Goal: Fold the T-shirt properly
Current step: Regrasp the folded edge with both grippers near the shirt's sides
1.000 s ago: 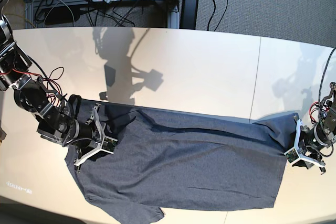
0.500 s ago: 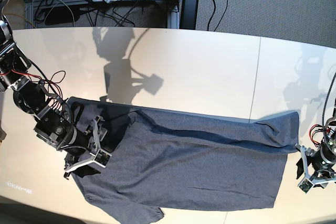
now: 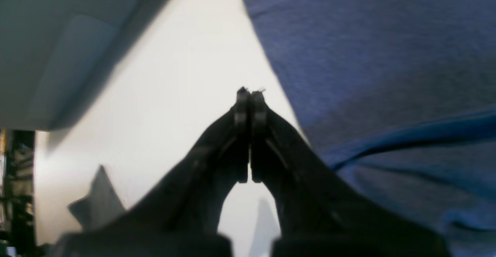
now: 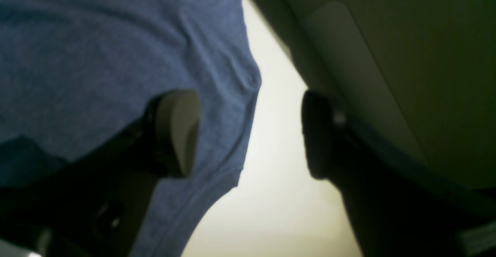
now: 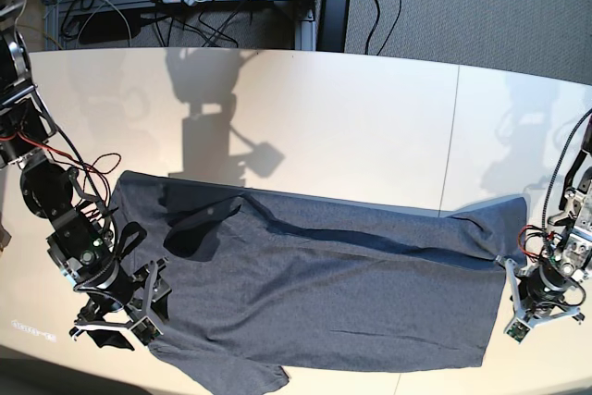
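You have one T-shirt (image 5: 324,293) lying flat on the white table (image 5: 370,127), plain grey side up, its long axis running 9 to 3 o'clock in the base view. A fold ridge crosses it lengthwise, so it looks already doubled over once; that is my reading, not a certainty.

Two hands, one at each short end. Your left hand (image 5: 518,316) sits at the shirt's 3 o'clock edge, just off the cloth. In the left wrist view this hand (image 3: 248,94) has its fingertips pressed together with nothing between them, over bare table; the shirt's edge (image 3: 368,55) lies just beside it toward 2 o'clock.

Your right hand (image 5: 120,321) is at the 8 o'clock corner, near the sleeve. In the right wrist view it (image 4: 250,133) is spread wide, one pad over the fabric (image 4: 97,55) and the other over bare table, so the sleeve edge runs up between them. It pinches nothing yet.

Neither hand holds the shirt. The right one is better placed: the cloth edge shows between its pads, though still well below them. The left must open and shift toward 9 o'clock before it can take its corner. With both ends gripped, the next fold would likely run across the long axis.
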Robot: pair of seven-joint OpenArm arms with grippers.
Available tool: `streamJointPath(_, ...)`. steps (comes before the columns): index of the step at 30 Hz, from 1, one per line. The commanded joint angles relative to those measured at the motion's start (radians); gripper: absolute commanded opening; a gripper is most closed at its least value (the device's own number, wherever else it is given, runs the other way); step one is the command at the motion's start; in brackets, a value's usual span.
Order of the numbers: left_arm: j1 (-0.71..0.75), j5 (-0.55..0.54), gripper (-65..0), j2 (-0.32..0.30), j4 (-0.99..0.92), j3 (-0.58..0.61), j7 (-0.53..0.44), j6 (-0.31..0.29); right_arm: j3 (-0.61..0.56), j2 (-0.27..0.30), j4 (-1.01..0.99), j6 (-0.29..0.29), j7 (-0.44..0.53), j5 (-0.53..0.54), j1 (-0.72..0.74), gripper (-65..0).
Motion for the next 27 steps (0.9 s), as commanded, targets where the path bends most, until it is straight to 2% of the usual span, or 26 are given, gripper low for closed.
streamJointPath(1,-0.03,-0.011,-65.0,-0.006,0.009,-0.014,-0.008,0.026,0.015,0.009,0.004,-0.034,0.015,-0.009,0.027,-41.2)
streamJointPath(2,-0.028,-0.011,-65.0,0.004,0.009,-0.014,-0.004,0.026,0.016,0.008,0.001,-0.034,0.012,-0.021,0.024,-54.7)
streamJointPath(3,-0.023,-0.01,-65.0,0.014,0.009,-0.017,-0.004,0.025,0.016,0.008,0.0,-0.035,-0.004,-0.02,0.018,-65.0)
streamJointPath(7,0.014,-0.029,-65.0,0.051,0.009,-0.07,0.032,0.01,0.016,0.009,0.0,-0.097,-0.089,-0.003,-0.032,-65.0)
streamJointPath(12,0.088,-0.118,-65.0,0.078,0.022,-0.235,0.097,-0.093,0.047,0.01,0.014,-0.138,-0.125,0.011,-0.126,-65.0)
streamJointPath(16,0.143,-0.154,-65.0,0.079,0.101,-0.347,0.173,-0.147,0.139,0.009,0.073,-0.138,-0.157,0.085,-0.212,-65.0)
streamJointPath(20,0.185,-0.167,-65.0,0.079,0.196,-0.373,0.26,-0.146,0.246,0.007,0.138,-0.136,-0.207,0.135,-0.285,-65.0)
streamJointPath(22,0.211,-0.167,-65.0,0.079,0.203,-0.373,0.263,-0.146,0.276,0.008,0.143,-0.129,-0.222,0.15,-0.308,-65.0)
streamJointPath(27,0.263,-0.166,-65.0,0.079,0.202,-0.373,0.233,-0.146,0.292,0.005,0.142,-0.068,-0.221,0.208,-0.37,-65.0)
